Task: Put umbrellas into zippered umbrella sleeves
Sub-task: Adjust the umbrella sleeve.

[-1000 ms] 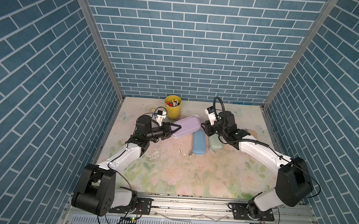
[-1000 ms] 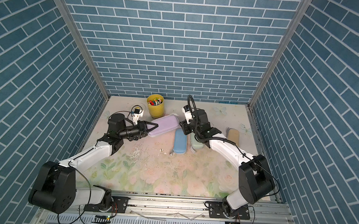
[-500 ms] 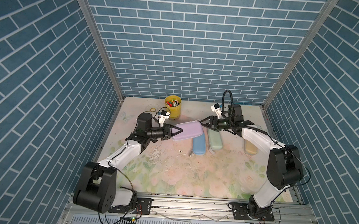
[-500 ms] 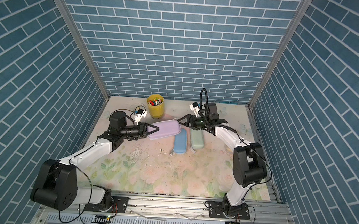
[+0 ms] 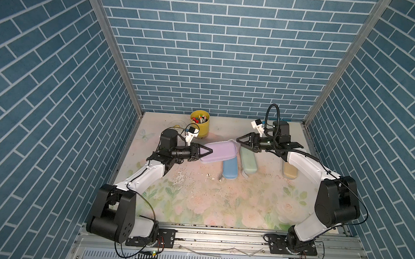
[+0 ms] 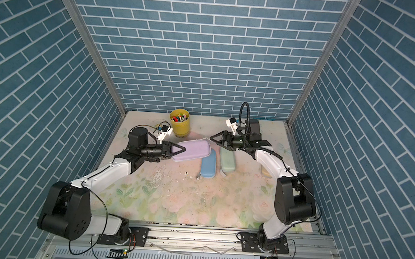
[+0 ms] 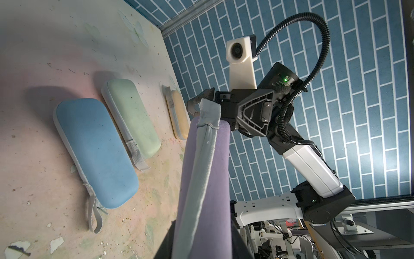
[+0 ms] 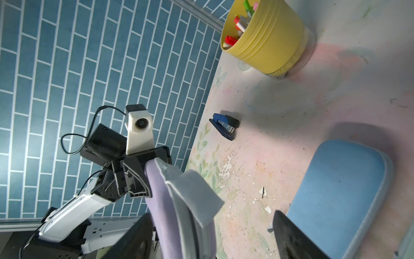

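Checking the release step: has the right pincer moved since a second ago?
Yes. The right pincer has risen a little and turned, and stands open by the lilac sleeve's end.

Left arm (image 5: pixel 147 173), right arm (image 5: pixel 305 165): white shells covering links, black housings bulging at joints. Black triangular fingers tipping left gripper (image 5: pixel 210 150) and right gripper (image 5: pixel 241 140). White camera pod (image 7: pixel 238 50) riding each wrist. Ribbed black cable (image 7: pixel 313 19) arching over right wrist, green light (image 7: pixel 286 79) glowing.
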You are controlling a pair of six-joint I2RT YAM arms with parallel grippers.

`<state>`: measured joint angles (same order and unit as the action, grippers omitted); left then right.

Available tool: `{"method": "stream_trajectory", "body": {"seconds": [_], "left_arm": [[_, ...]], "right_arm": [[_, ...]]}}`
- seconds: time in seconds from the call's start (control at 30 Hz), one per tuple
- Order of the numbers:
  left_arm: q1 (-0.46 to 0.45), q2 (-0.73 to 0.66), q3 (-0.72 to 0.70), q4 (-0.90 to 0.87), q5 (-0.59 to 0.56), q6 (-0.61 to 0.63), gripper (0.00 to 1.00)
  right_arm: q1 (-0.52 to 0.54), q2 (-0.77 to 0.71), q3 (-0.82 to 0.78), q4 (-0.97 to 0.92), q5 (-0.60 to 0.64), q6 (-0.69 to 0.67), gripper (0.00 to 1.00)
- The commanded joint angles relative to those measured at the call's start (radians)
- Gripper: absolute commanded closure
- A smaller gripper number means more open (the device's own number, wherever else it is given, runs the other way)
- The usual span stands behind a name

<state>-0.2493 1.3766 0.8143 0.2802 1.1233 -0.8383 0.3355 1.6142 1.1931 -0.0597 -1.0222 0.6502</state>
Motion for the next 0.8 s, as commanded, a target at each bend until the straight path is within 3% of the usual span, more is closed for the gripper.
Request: {"method": "stream_trajectory", "body": {"seconds": [0.0,0.17,0.3,0.37,0.47,0.53,0.6,0.67,0.77], "left_arm": [[-0.009,0.001,0.043,0.032,0.032,0.019,0.81],[-0.036,-0.001,0.051,0.050,0.058,0.016,0.81],[-0.034,0.015,0.057,0.045,0.071,0.020,0.78],[-0.021,0.016,0.060,0.051,0.040,0.006,0.63],[0.033,-0.017,0.021,0.158,-0.074,-0.091,0.38],[0.089,-0.058,-0.055,0.297,-0.181,-0.217,0.30],[0.135,-0.103,-0.186,0.440,-0.338,-0.356,0.23],[0.129,-0.135,-0.279,0.503,-0.462,-0.414,0.20],[0.026,-0.172,-0.379,0.545,-0.646,-0.451,0.17]], "right_arm": [[0.055,0.024,0.028,-0.034,-0.061,-0.028,0.16],[0.127,0.101,0.134,-0.174,-0.066,-0.132,0.23],[0.128,0.101,0.129,-0.101,-0.097,-0.083,0.47],[0.128,0.095,0.115,-0.066,-0.100,-0.051,0.62],[0.128,0.083,0.054,0.110,-0.070,0.093,0.76],[0.126,0.076,0.015,0.258,-0.018,0.213,0.81],[0.126,0.069,-0.010,0.379,0.068,0.315,0.86],[0.128,0.065,-0.038,0.479,0.182,0.413,0.89],[0.143,0.044,-0.117,0.642,0.449,0.575,0.92]]}}
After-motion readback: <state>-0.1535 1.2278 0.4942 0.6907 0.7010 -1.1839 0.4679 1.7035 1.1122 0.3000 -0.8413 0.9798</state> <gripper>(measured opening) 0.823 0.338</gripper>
